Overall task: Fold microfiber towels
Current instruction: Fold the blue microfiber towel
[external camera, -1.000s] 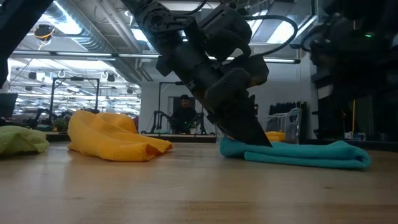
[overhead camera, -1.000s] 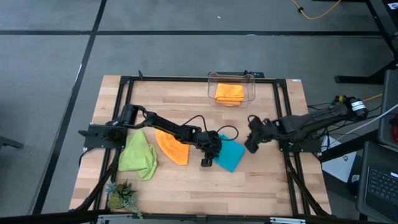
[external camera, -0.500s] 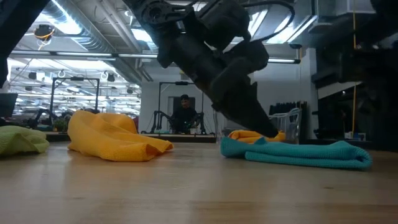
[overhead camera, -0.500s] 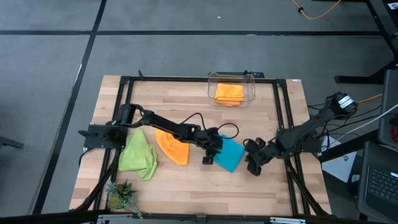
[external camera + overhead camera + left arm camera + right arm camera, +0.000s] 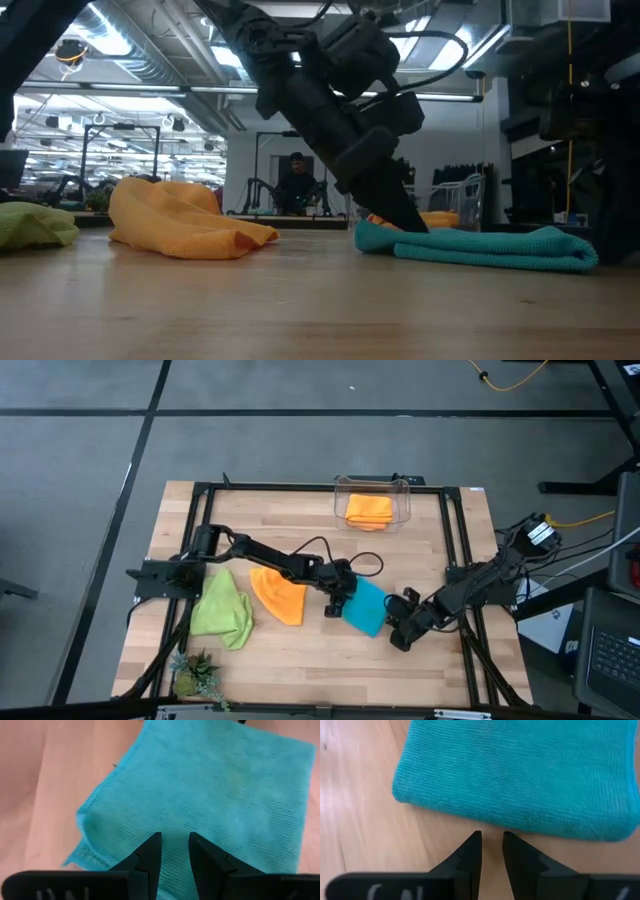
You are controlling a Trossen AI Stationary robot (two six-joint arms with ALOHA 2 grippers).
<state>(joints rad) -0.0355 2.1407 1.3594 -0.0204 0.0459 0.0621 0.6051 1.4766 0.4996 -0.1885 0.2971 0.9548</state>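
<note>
The left gripper [image 5: 337, 603] pressed down on the left edge of the turquoise towel [image 5: 364, 606], its fingers [image 5: 150, 855] nearly together with a narrow gap, resting on the cloth and holding nothing. The right gripper [image 5: 398, 636] sat low just right of and nearer than the same towel, its fingers [image 5: 470, 852] likewise barely apart and empty, pointing at the folded edge. The towel lay folded near the middle of the table [image 5: 300, 660]. It looked light, soft and limp, likely to sag and slide on the smooth wood; a pinch at a corner or along an edge would probably serve best. To its left lay an orange towel [image 5: 277, 595], crumpled, and farther left the green towel [image 5: 222, 608]. A second orange towel [image 5: 368, 510] sat in a clear bin [image 5: 374, 484] at the far edge, and a small plant [image 5: 195, 676] stood at the near left corner, all well clear.
</note>
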